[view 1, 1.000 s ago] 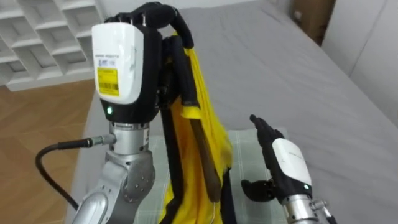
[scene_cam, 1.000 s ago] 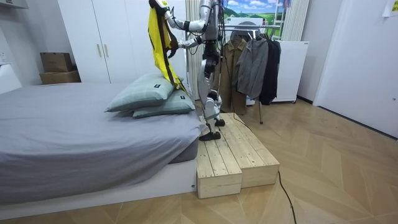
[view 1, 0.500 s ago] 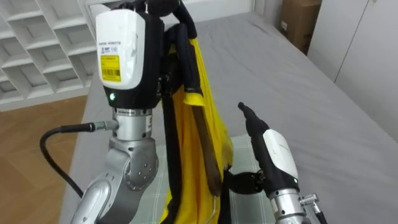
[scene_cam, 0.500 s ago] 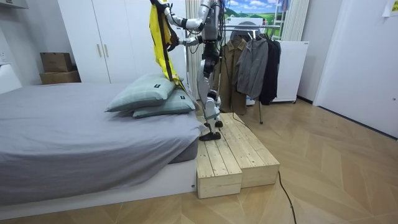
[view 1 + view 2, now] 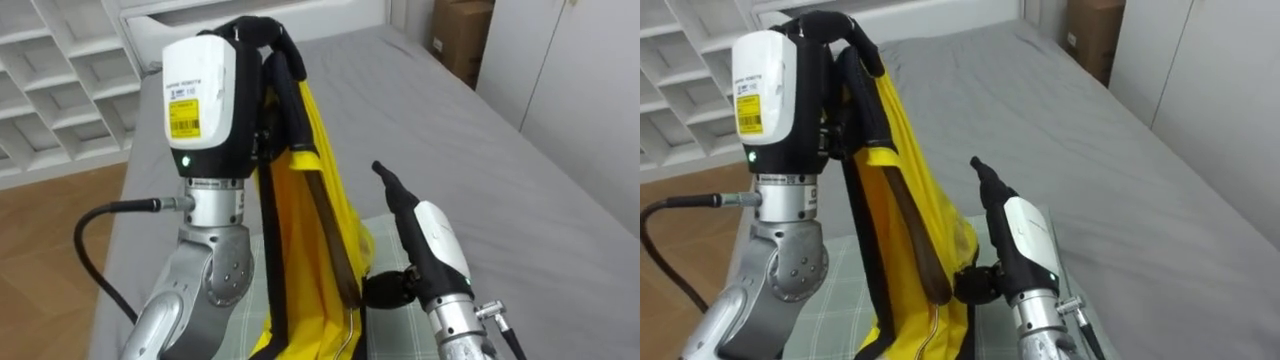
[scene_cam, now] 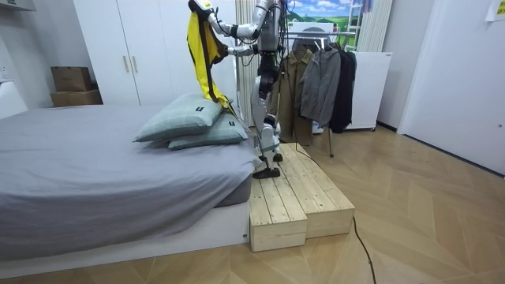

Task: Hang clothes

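I hold a yellow garment [image 5: 312,190] with black trim up high over the bed. It hangs from my left hand, with a brown hanger on end inside it. My left hand [image 5: 200,95] is raised at head height, its fingers curled over the garment's black top. My right hand [image 5: 428,240] stands just right of the garment, fingers straight and pointing up, with its dark thumb against the garment's edge. In the right eye view the garment [image 5: 908,195] hangs between the left hand [image 5: 772,85] and the right hand [image 5: 1027,235]. In the room view the garment [image 6: 203,55] dangles above the pillows.
A grey bed [image 5: 450,130] lies below, with two green checked pillows [image 6: 185,120] at its near end. I stand on a wooden platform [image 6: 296,197] beside it. Behind me a rack holds several coats [image 6: 316,75]. White shelves [image 5: 60,70] and a cardboard box [image 5: 458,35] stand beyond the bed.
My right hand has moved left, up to the garment, until its thumb meets the edge. The left hand still holds the garment high. The head camera has shifted slightly.
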Controlling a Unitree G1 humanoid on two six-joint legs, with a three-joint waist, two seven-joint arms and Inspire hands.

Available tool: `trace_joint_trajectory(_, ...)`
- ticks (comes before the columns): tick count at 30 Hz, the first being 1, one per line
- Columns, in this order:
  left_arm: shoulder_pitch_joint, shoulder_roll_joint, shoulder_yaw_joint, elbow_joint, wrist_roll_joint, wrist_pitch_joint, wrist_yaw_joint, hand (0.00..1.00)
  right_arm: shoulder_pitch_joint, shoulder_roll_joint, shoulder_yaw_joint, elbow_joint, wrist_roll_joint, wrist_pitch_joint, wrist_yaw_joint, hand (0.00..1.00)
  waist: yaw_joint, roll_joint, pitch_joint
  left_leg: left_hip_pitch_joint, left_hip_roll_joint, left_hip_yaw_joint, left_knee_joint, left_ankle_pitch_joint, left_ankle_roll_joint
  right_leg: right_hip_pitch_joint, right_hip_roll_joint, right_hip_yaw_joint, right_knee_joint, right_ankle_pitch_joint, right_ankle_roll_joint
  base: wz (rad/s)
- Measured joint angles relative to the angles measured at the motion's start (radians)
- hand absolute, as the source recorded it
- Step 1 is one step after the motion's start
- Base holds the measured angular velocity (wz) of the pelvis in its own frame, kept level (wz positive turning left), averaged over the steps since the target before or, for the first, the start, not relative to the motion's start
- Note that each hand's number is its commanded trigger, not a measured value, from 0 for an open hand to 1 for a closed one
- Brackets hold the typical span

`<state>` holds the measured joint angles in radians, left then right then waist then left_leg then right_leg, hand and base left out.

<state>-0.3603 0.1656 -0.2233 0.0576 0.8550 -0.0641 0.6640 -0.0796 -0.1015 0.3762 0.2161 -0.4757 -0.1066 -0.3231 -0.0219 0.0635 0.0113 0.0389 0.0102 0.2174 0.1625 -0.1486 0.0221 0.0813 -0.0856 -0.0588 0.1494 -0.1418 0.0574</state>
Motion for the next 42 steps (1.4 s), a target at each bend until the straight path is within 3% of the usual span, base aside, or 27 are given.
trace_joint_trajectory(13, -0.005, 0.000, 0.001, 0.001, 0.000, 0.002, -0.001, 1.00, 0.000, 0.000, 0.037, 0.000, 0.000, -0.001, 0.008, 0.00, 0.003, 0.009, -0.0020, -0.004, 0.000, 0.003, 0.000, 0.000, 0.000, -0.011, -0.001, 0.001, 0.002, 0.000, 0.000, 0.00)
trace_joint_trajectory(22, -0.073, -0.001, -0.001, 0.002, -0.002, -0.010, -0.001, 1.00, -0.001, -0.005, 0.077, 0.000, -0.002, -0.009, -0.004, 0.00, 0.002, 0.020, -0.0017, -0.008, 0.000, 0.004, 0.004, 0.000, 0.000, -0.010, -0.001, 0.002, 0.003, 0.000, 0.000, 0.00)
trace_joint_trajectory(35, -0.081, -0.039, -0.028, 0.002, -0.037, -0.012, -0.013, 1.00, -0.022, -0.003, 0.073, 0.000, -0.003, -0.009, -0.004, 0.00, -0.001, 0.032, 0.0029, -0.011, 0.002, 0.013, 0.001, 0.000, 0.000, -0.019, 0.001, 0.011, 0.006, 0.000, 0.000, -0.01)
trace_joint_trajectory(42, -0.092, -0.040, -0.029, 0.003, -0.036, -0.008, -0.025, 1.00, -0.034, 0.007, 0.079, 0.000, -0.009, -0.009, -0.004, 0.00, 0.002, 0.031, 0.0032, -0.017, 0.002, 0.019, 0.001, 0.000, 0.000, -0.035, 0.001, 0.019, 0.020, 0.000, 0.000, -0.03)
